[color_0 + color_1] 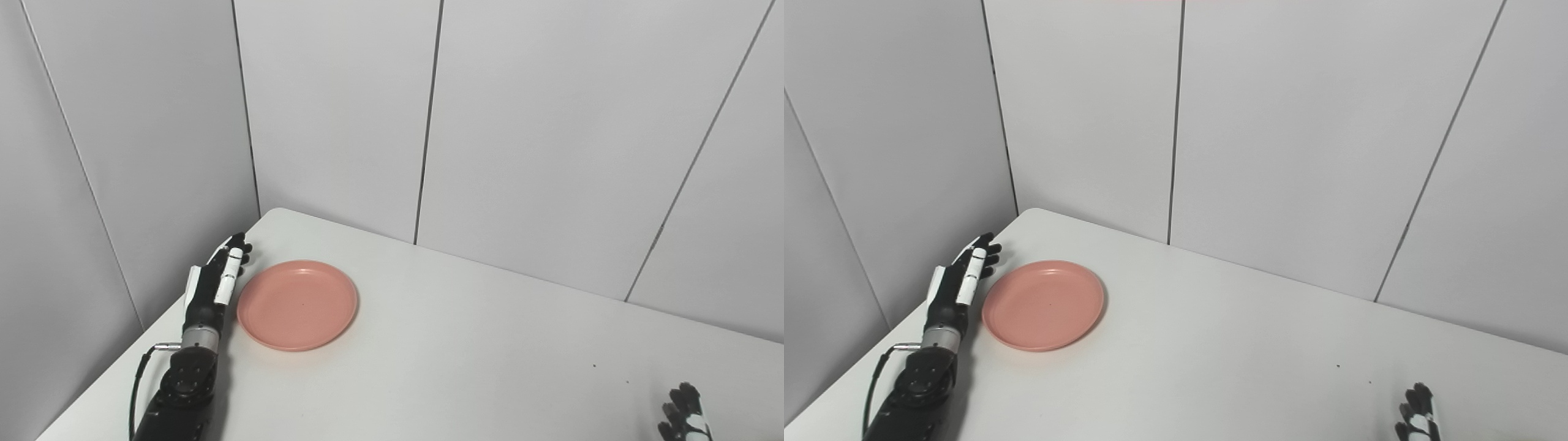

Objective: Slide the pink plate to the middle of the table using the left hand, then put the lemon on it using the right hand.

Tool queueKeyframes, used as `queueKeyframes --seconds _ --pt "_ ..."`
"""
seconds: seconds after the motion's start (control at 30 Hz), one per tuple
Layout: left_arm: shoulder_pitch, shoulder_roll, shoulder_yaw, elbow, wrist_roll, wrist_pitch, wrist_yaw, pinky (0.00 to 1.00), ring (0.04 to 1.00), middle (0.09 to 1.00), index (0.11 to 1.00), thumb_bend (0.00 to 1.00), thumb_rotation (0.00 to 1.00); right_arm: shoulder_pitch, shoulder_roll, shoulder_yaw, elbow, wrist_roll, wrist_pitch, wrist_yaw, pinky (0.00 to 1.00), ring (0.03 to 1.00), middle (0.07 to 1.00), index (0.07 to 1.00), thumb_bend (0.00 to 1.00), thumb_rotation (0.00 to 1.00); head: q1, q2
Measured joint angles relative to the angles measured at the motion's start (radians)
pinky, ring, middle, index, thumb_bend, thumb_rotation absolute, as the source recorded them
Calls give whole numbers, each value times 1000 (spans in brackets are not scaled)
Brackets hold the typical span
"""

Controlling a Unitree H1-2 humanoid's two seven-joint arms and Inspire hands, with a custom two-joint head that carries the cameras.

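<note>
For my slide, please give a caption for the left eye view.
Left hand open beside the pink plate; right hand at the table's near edge.

Empty pink plate (297,304) flat, table's left

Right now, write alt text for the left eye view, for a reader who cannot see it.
A pink plate lies empty near the left end of a white table, with the robot's left hand held flat, fingers extended, right beside its left rim. Only the right hand's fingertips show at the bottom right corner; no lemon is visible.
</note>
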Motion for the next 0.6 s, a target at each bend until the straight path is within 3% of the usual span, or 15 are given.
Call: queueKeyframes --seconds 0.5,0.6 --pt "-9 -22 -30 1 -50 -7 -1 869 838 834 831 597 1000 11 -3 -2 -28 3 1 0 1000 985 972 962 380 1000 0 21" --pt "-9 -25 -42 -1 -53 -7 -1 835 828 828 826 601 1000 11 -3 -2 -28 3 1 0 1000 992 977 965 386 1000 3 25"
